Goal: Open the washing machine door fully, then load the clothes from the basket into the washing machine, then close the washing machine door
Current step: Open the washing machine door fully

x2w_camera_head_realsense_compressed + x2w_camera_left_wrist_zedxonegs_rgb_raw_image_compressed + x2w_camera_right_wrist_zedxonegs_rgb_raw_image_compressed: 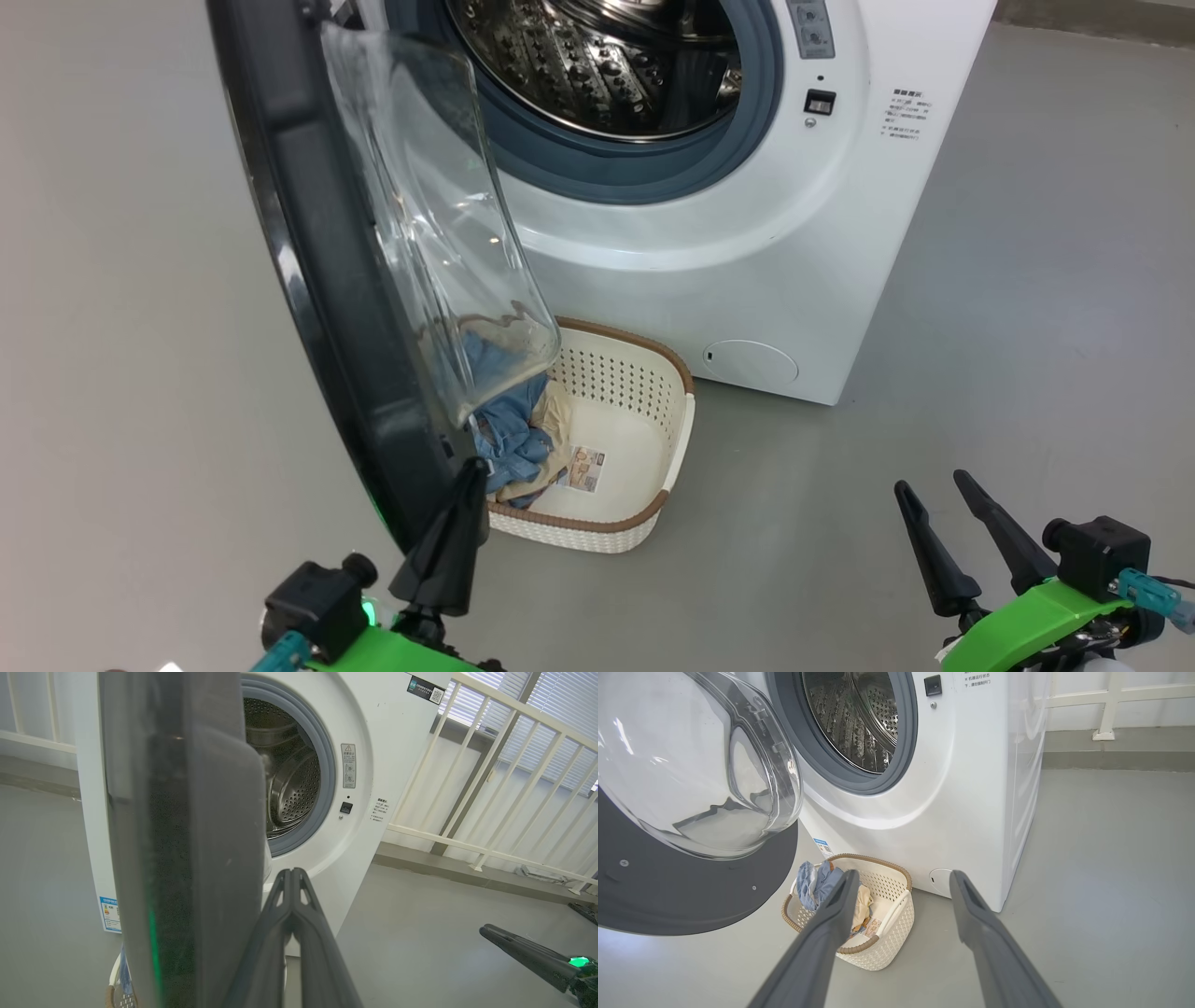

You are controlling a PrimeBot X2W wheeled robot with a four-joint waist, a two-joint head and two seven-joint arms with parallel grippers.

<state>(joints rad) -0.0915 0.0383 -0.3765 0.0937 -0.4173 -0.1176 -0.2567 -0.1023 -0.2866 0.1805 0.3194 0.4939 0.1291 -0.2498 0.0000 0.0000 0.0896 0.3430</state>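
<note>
I see the washing machine (747, 233) with its drum mouth uncovered. The washing machine door (317, 280) is swung out from the front of the washing machine on its hinge side and stands almost edge-on to my head camera, with the clear glass bowl facing the drum.

The basket (653, 392) sits on the floor just in front of the washing machine, below the drum opening and partly under the door's bowl. The clothes (509, 429) are in it: blue pieces and a cream one bunched at the end under the door. The other end is bare down to the paper label (585, 467).

My left gripper (474, 467) has its fingers pressed together on nothing. Its tip is close against the door's lower rim, on the side facing the washing machine; I cannot tell whether it touches.

My right gripper (931, 481) is spread wide and empty. It hovers over the floor well out from the washing machine's front, pointing toward the basket.
</note>
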